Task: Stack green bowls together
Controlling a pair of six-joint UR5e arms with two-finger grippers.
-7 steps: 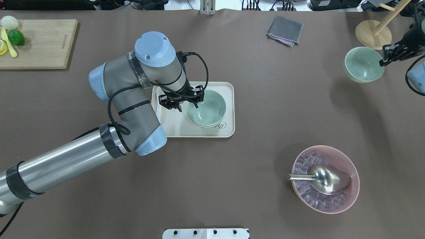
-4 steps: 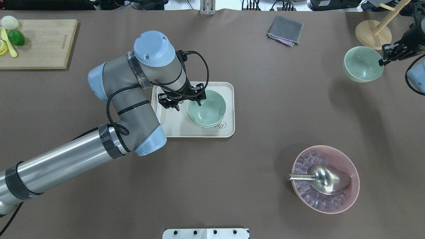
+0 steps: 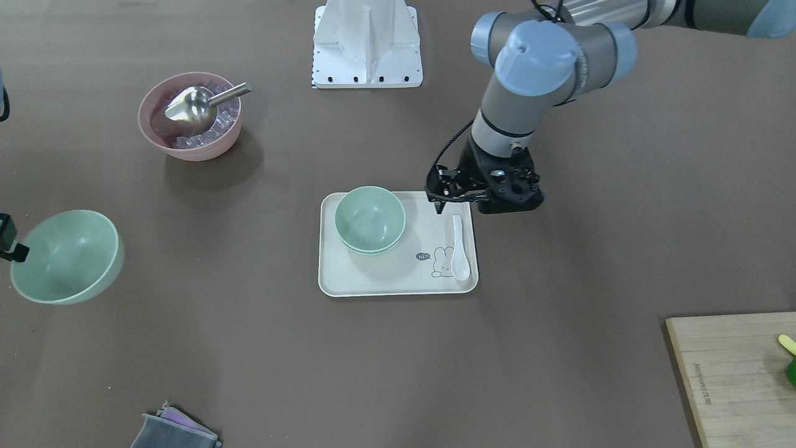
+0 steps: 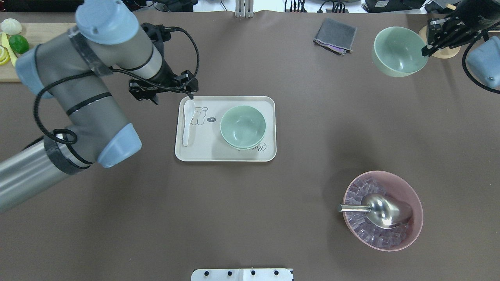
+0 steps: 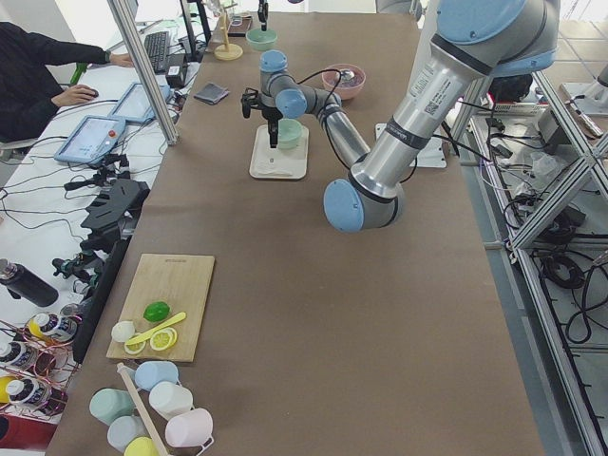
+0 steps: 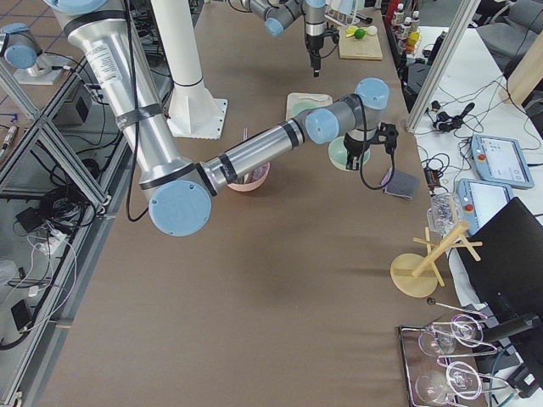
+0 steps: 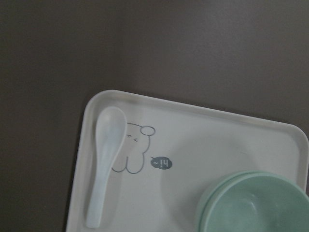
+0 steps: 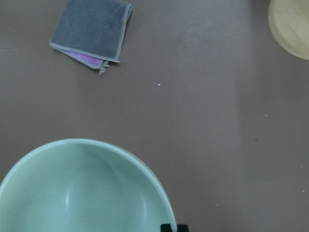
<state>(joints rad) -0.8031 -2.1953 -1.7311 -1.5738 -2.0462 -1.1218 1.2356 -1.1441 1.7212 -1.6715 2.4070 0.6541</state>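
Two pale green bowls (image 4: 243, 127) sit nested on the cream tray (image 4: 218, 150); they also show in the front view (image 3: 370, 219) and the left wrist view (image 7: 256, 203). My left gripper (image 4: 174, 97) is open and empty. It hangs above the tray's far left corner, clear of the bowls, and shows in the front view (image 3: 456, 207). My right gripper (image 4: 425, 48) is shut on the rim of the third green bowl (image 4: 398, 50) and holds it above the table at the far right. That bowl fills the bottom of the right wrist view (image 8: 82, 188).
A white spoon (image 4: 187, 123) lies on the tray's left side. A pink bowl (image 4: 410, 195) with ice and a metal scoop stands at the near right. A grey cloth (image 4: 335, 35) and a wooden stand (image 4: 445, 52) are at the far edge. A cutting board (image 4: 8, 70) is far left.
My left gripper has lifted off the nested bowls and moved far-left, uncovering the spoon. My right gripper has carried its bowl leftward and toward the far edge.
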